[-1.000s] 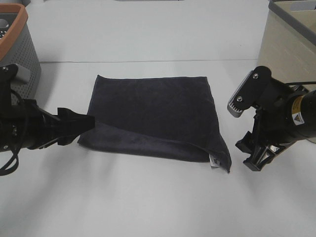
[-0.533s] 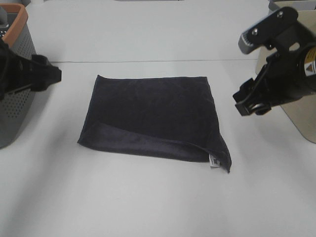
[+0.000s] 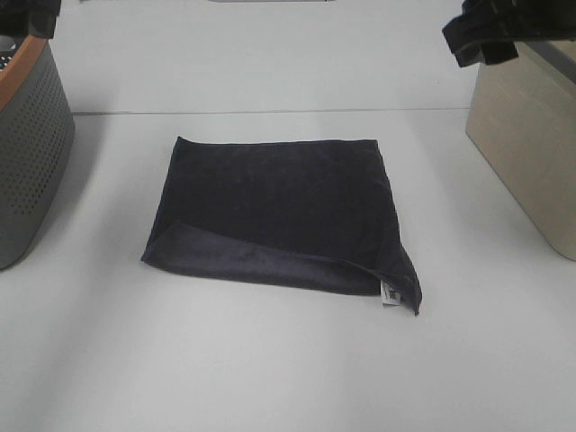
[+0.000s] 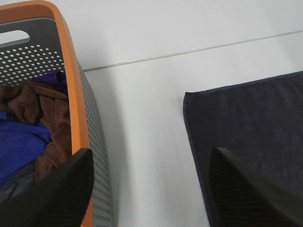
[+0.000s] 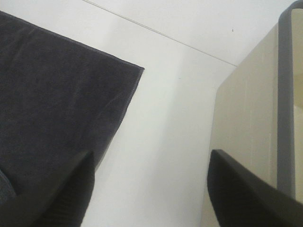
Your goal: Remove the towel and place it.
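From the high camera we saw the dark towel (image 3: 283, 216) lying flat at the middle of the table (image 3: 270, 378), one corner folded, between a grey basket (image 3: 31, 153) at the left edge and a beige bin (image 3: 526, 135) at the right edge. On the left wrist camera our left tool (image 4: 151, 189) stood open over bare table beside the towel (image 4: 251, 137). On the right wrist camera our right tool (image 5: 151, 189) was likewise open, empty.
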Motion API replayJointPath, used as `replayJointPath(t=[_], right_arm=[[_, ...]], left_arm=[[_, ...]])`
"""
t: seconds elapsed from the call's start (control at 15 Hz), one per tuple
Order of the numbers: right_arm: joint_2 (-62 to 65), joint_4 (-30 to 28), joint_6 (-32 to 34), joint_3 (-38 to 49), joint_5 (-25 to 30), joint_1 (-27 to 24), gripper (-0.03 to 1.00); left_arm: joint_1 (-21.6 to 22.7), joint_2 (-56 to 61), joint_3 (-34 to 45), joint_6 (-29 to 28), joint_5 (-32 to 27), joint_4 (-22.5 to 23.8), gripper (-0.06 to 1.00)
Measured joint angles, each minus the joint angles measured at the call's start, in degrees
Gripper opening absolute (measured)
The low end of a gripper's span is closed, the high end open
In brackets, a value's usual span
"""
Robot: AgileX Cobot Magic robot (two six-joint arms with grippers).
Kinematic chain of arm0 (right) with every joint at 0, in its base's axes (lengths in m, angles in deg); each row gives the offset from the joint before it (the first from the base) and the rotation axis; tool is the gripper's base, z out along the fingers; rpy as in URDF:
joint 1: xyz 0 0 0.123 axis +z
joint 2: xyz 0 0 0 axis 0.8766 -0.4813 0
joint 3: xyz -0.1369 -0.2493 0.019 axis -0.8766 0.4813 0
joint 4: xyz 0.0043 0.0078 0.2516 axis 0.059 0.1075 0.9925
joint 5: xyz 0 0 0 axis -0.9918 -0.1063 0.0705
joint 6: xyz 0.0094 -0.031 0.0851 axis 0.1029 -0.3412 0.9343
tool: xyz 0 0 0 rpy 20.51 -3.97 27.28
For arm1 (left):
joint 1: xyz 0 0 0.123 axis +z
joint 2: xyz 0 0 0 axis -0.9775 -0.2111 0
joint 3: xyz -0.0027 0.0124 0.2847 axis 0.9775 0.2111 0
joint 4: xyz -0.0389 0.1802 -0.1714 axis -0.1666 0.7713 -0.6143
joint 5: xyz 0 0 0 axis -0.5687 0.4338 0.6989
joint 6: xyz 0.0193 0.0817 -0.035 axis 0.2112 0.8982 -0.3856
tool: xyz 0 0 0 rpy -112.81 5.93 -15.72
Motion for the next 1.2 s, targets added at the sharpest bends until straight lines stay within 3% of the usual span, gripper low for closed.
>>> replayJointPath(t=[0.13,0.2,0.33,0.53,0.6,0.73,0.93,1.2], right_arm=[[-4.8,2.0,-0.9,-11.4,11.1,-0.1,0.67],[-6.3,2.3,-2.3,-15.9,14.6,-0.1,0.67],[-8.8,4.9,-5.8,-23.3,21.3,-1.4,0.67],[-10.0,17.6,-13.7,-28.6,29.5,-8.9,0.67],[-10.0,22.3,-15.3,-28.8,31.2,-12.3,0.67],[-9.3,24.9,-15.8,-27.7,31.5,-16.4,0.67],[-3.5,24.4,-15.9,-19.7,31.7,-16.8,0.67],[7.6,24.2,-16.2,-3.4,32.1,-16.8,0.67]], left_arm=[[5.2,0.0,-7.4,10.0,-5.3,-12.7,0.65],[7.6,0.0,-9.5,12.3,-7.7,-15.8,0.65],[11.7,0.0,-13.6,14.7,-14.7,-20.0,0.65],[17.8,0.2,-17.2,18.0,-26.4,-23.6,0.65],[19.8,0.3,-17.6,18.8,-30.2,-23.9,0.65],[23.0,0.5,-17.6,19.9,-36.1,-23.9,0.65],[24.4,3.2,-14.3,20.0,-36.5,-23.8,0.65],[24.4,12.1,-2.6,18.3,-36.8,-23.8,0.65]])
